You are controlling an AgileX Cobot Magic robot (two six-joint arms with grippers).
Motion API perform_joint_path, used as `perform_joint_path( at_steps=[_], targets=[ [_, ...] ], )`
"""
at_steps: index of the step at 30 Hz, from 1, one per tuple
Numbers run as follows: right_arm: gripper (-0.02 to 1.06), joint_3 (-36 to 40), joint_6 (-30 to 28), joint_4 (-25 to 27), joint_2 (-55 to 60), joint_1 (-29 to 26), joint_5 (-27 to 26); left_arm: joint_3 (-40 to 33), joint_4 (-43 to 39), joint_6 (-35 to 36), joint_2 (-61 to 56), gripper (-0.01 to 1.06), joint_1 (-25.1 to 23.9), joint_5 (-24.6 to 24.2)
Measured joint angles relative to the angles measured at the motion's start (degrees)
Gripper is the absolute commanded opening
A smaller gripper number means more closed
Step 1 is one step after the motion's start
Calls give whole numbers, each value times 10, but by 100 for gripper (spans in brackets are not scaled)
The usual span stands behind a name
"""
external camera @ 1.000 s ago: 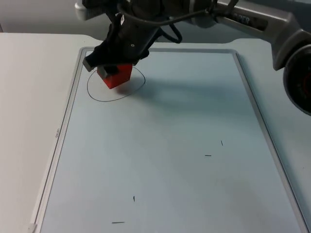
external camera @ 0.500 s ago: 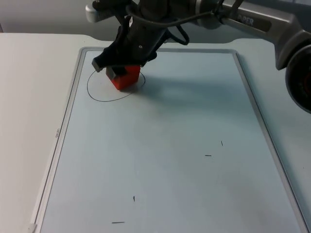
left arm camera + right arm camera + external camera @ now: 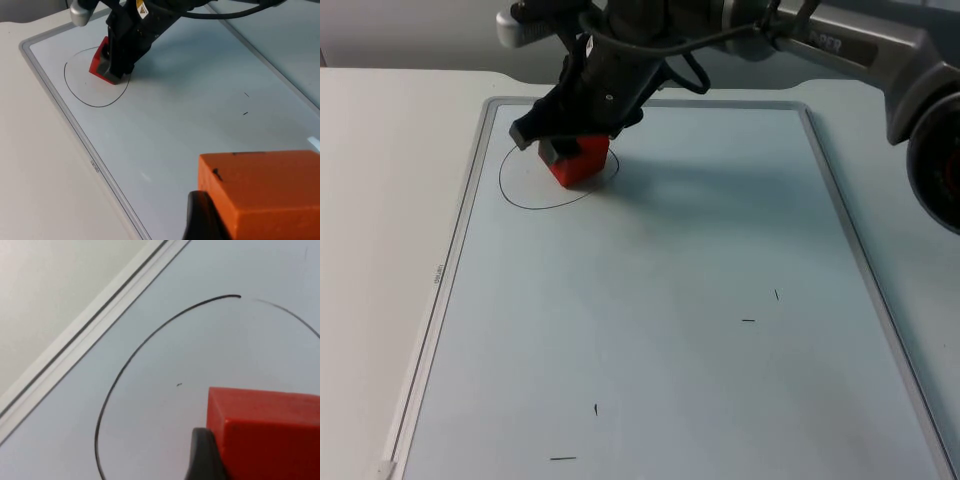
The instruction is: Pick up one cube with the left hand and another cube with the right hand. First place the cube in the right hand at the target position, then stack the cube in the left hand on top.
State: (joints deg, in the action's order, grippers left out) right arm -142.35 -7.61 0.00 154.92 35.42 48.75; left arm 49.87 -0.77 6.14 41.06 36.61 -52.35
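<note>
Red cube (image 3: 579, 162) sits low inside the hand-drawn black circle (image 3: 520, 195), toward that ring's right-hand arc, up near the far left corner of the whiteboard (image 3: 650, 330). The right gripper (image 3: 570, 150) is right on it, jaws clamped around the red cube; whether the cube's base touches the board I cannot tell from above. From the right wrist camera the same red cube (image 3: 267, 432) rides against a black fingertip (image 3: 202, 452), with the circle's pen line (image 3: 140, 347) curving just beside it and the board's pale frame (image 3: 80, 337) running past.

Over on the other side, the left gripper (image 3: 220, 220) waits well back from the circle, jaws closed on an orange cube (image 3: 262, 192) that looms close to the left wrist camera. That view looks across the whiteboard (image 3: 200, 100) to the right gripper (image 3: 117, 62) and the red cube (image 3: 102, 65) in the ring. White surface (image 3: 380, 200) lies beyond the board's left edge.
</note>
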Motion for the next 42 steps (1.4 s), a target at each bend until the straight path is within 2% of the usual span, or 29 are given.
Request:
perform_joint_path(
  at_steps=[21,24,25,29,30,32,34,37,42],
  targets=[
    [0,0,0,4,9,0,-11,0,0,0,0,0,0,4],
    [6,0,0,8,10,0,-12,0,0,0,0,0,0,4],
    [11,0,0,9,10,0,-12,0,0,0,0,0,0,4],
    [48,0,0,10,10,0,-12,0,0,0,0,0,0,4],
    [48,-1,0,10,10,0,-12,0,0,0,0,0,0,4],
    [65,-2,0,13,11,0,-12,0,0,0,0,0,0,4],
    [76,-2,0,13,11,0,-13,0,0,0,0,0,0,4],
    [81,-2,0,13,13,0,-18,0,0,0,0,0,0,4],
    [81,-2,0,13,12,0,-32,0,0,0,0,0,0,4]
  ],
)
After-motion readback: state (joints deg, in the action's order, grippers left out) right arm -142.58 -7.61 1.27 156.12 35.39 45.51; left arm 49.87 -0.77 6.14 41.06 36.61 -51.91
